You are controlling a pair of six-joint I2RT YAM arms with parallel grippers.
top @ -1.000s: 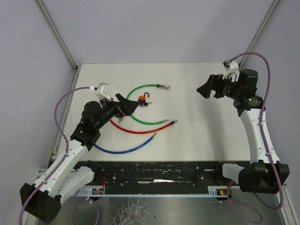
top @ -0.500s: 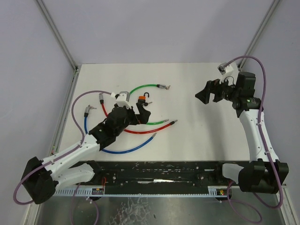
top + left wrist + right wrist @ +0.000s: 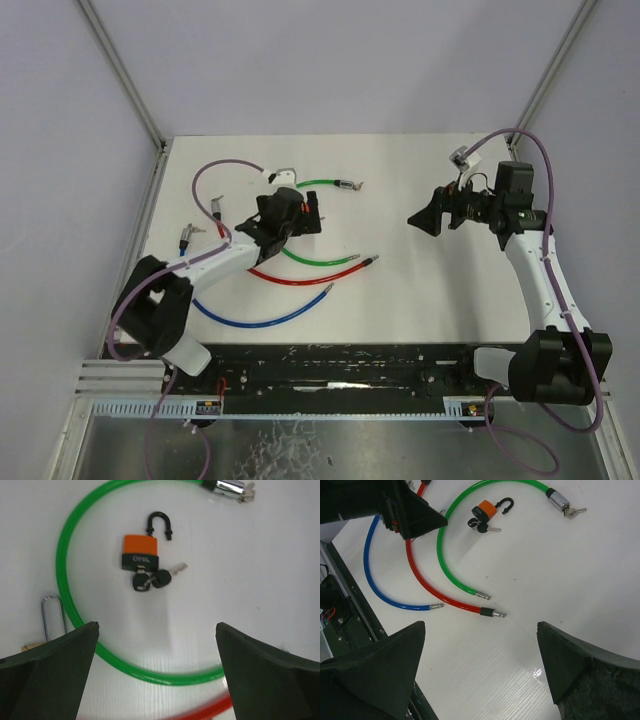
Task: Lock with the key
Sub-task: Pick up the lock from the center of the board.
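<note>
Left wrist view gave you the clearest look: the orange-and-black padlock (image 3: 140,552) lay flat on the white table (image 3: 270,565), inside the curve of the green cable (image 3: 62,570) and clear of it. Its long axis ran almost straight up and down that frame, with the black shackle (image 3: 159,522) pointing to the top edge and standing open (one leg was free of the body, hooked to the right). At the opposite end a black-headed key (image 3: 141,582) sat at the keyhole, and a second key (image 3: 167,575) beside it pointed its blade right and a little up. Your left gripper (image 3: 156,640) hung above the table with its fingers spread wide, pinching nothing, and the padlock lay beyond the fingertips. Your right gripper (image 3: 480,630) was also fully spread and empty, well apart from the lock, over the right side of the table. From its camera you could see the red cable (image 3: 425,582) and the blue cable (image 3: 372,575) lying beside the green one.
</note>
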